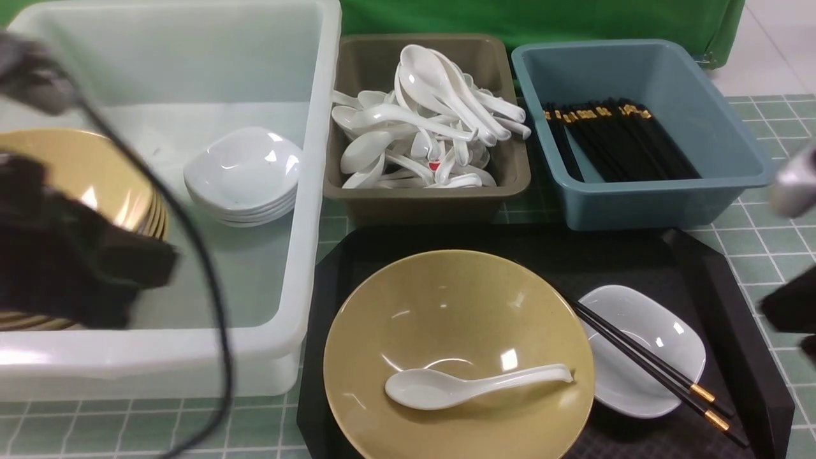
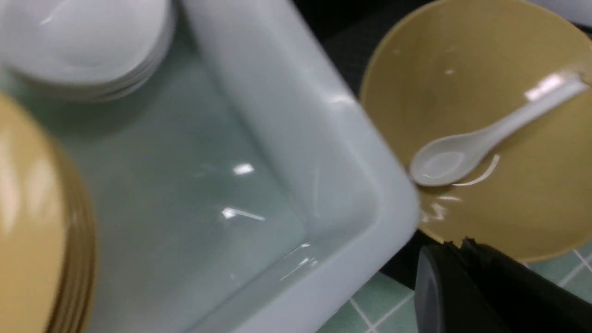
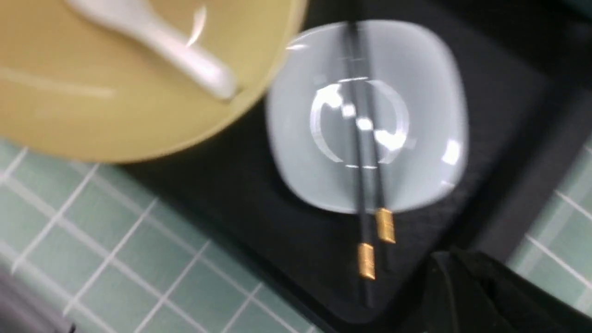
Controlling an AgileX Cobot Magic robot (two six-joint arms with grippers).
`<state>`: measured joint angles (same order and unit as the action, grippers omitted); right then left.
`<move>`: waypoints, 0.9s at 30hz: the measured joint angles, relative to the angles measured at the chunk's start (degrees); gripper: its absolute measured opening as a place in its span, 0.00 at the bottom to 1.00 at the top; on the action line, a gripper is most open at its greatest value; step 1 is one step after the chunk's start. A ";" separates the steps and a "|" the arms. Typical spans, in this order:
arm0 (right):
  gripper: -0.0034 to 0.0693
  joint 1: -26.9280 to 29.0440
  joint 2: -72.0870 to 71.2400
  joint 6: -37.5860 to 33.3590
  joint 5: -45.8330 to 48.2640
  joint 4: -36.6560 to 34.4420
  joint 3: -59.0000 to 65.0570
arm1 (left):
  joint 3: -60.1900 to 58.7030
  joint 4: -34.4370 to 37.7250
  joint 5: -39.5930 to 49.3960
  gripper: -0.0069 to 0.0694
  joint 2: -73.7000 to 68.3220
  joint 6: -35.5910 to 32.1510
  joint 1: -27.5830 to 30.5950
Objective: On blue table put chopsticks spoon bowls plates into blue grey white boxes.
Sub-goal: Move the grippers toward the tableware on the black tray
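On the black tray, a yellow bowl holds a white spoon. Beside it, two black chopsticks lie across a small white plate. The white box holds stacked yellow bowls and stacked white plates. Spoons fill the grey box, and chopsticks lie in the blue box. My left gripper is shut and empty, hanging over the white box's near corner. My right gripper is shut and empty, just beyond the chopsticks' gold-banded ends.
The tiled blue table shows around the tray and boxes. The left arm's cable loops down in front of the white box. The right arm shows blurred at the right edge. A green cloth hangs behind the boxes.
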<state>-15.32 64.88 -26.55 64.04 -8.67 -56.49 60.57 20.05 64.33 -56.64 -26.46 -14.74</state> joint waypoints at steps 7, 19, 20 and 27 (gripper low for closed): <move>0.32 -4.94 14.01 -4.10 -2.73 0.50 -0.61 | 1.82 -3.43 -4.56 0.08 -7.75 0.07 -16.92; 0.81 -5.17 27.59 -6.51 -13.06 0.98 -1.01 | 1.88 -5.14 -8.23 0.08 -11.15 0.16 -20.68; 0.78 -5.17 28.38 -6.57 -13.52 0.98 -1.01 | 1.88 -5.28 -8.36 0.08 -11.15 0.16 -20.68; 0.47 -5.22 31.09 -6.16 -13.74 1.09 -1.75 | 1.88 -5.55 -9.39 0.08 -11.15 0.16 -20.68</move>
<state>-20.53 95.97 -32.71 50.30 -7.59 -58.24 62.44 14.50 54.94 -67.79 -26.30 -35.42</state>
